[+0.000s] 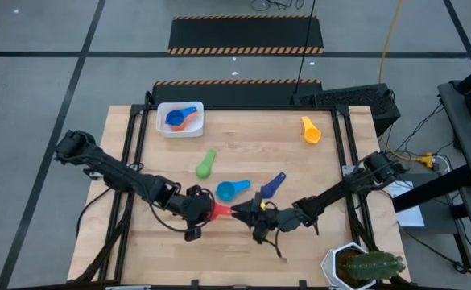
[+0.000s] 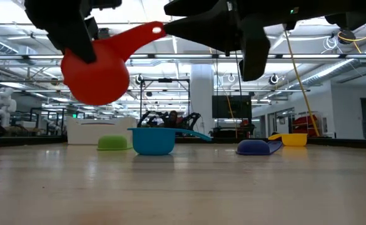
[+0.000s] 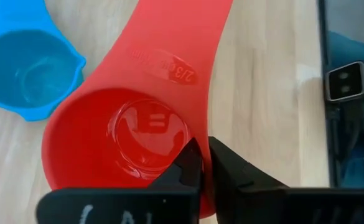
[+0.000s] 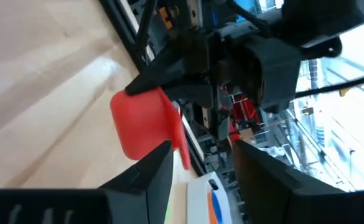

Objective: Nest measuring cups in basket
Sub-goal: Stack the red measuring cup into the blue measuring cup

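Note:
My left gripper [image 1: 201, 208] is shut on the red measuring cup [image 1: 217, 211], held in the air over the table's near middle. My right gripper [image 1: 239, 211] is open. Its fingers stand on either side of the cup's handle end [image 4: 180, 146]. Whether they touch it, I cannot tell. The light blue cup [image 1: 231, 190], the navy cup [image 1: 272, 185] and the green cup [image 1: 206, 165] lie on the table behind. The yellow cup [image 1: 310, 129] lies at the far right. The white basket [image 1: 164, 127] at the far left holds a blue cup [image 1: 179, 118] and an orange one. My left gripper pinches the red cup's bowl wall [image 3: 205, 186] at the rim, a quarter turn round from the handle. One finger [image 3: 188, 163] is inside the bowl and one [image 3: 234, 171] outside. The cup is lifted clear of the table [image 2: 95, 75], with its handle [image 2: 139, 34] slanting up toward my right gripper.
A white hexagonal cactus pot [image 1: 336, 266] stands at the near right corner. Black rails run along the table's left and right sides. Bare wood lies at the table's far middle and near left.

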Tool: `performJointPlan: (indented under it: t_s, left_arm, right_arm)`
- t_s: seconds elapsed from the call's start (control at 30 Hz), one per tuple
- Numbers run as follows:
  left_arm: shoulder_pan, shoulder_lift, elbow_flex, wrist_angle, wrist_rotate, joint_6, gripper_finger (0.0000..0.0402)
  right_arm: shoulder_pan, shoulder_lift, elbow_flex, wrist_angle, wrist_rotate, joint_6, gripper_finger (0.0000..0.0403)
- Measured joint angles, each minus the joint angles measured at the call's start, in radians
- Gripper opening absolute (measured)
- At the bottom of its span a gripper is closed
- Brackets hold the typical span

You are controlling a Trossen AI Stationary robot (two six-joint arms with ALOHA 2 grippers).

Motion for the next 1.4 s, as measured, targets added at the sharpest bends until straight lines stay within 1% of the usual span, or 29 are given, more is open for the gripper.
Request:
performJointPlan:
  t_s: [0.1, 0.2, 0.3, 0.37, 0.47, 0.53, 0.67, 0.73, 0.9, 1.0, 1.2, 1.3, 1.4]
  left_arm:
    - [0.001, -0.001, 0.0, 0.008, 0.002, -0.003, 0.0008]
    - [0.005, 0.0, 0.0, 0.006, 0.005, -0.007, 0.0014]
    - [0.006, 0.0, 0.0, 0.002, 0.004, -0.016, 0.0017]
    - [0.006, 0.0, 0.0, -0.002, 0.005, -0.019, 0.0012]
    - [0.005, 0.0, 0.0, -0.003, 0.006, -0.024, 0.0008]
    - [0.006, 0.0, 0.0, -0.003, 0.006, -0.034, 0.0012]
    - [0.006, 0.0, 0.0, -0.003, 0.005, -0.042, 0.0024]
    - [0.011, 0.0, 0.0, -0.003, 0.006, -0.042, 0.002]
    - [0.016, 0.0, 0.0, -0.008, 0.003, -0.029, 0.001]
    - [0.015, 0.0, 0.0, -0.003, 0.005, -0.022, 0.0035]
    - [0.013, -0.007, 0.0, -0.001, 0.025, -0.023, 0.0124]
    - [0.006, -0.01, 0.001, 0.0, 0.025, -0.013, 0.0159]
    - [-0.006, -0.019, 0.001, -0.016, 0.018, 0.017, 0.0181]
  right_arm:
    - [-0.018, 0.0, 0.015, -0.043, -0.032, -0.029, 0.0157]
    - [-0.035, 0.0, 0.03, -0.095, -0.054, -0.057, 0.0157]
    - [-0.048, 0.0, 0.031, -0.1, -0.063, -0.091, 0.0155]
    - [-0.054, 0.0, 0.032, -0.092, -0.099, -0.125, 0.0148]
    - [-0.054, 0.0, 0.032, -0.069, -0.106, -0.191, 0.0126]
    - [-0.058, 0.0, 0.032, -0.07, -0.121, -0.206, 0.0106]
    - [-0.067, 0.0, 0.032, -0.084, -0.165, -0.185, 0.0066]
    - [-0.071, 0.0, 0.032, -0.097, -0.18, -0.183, 0.0047]
    - [-0.077, 0.0, 0.032, -0.106, -0.18, -0.155, 0.0007]
    - [-0.078, 0.0, 0.032, -0.106, -0.18, -0.152, 0.0006]
    - [-0.079, 0.0, 0.032, -0.128, -0.173, -0.133, 0.0002]
    - [-0.079, 0.0, 0.032, -0.123, -0.142, -0.097, 0.0002]
    - [-0.078, -0.001, 0.032, -0.124, -0.107, -0.081, 0.0001]
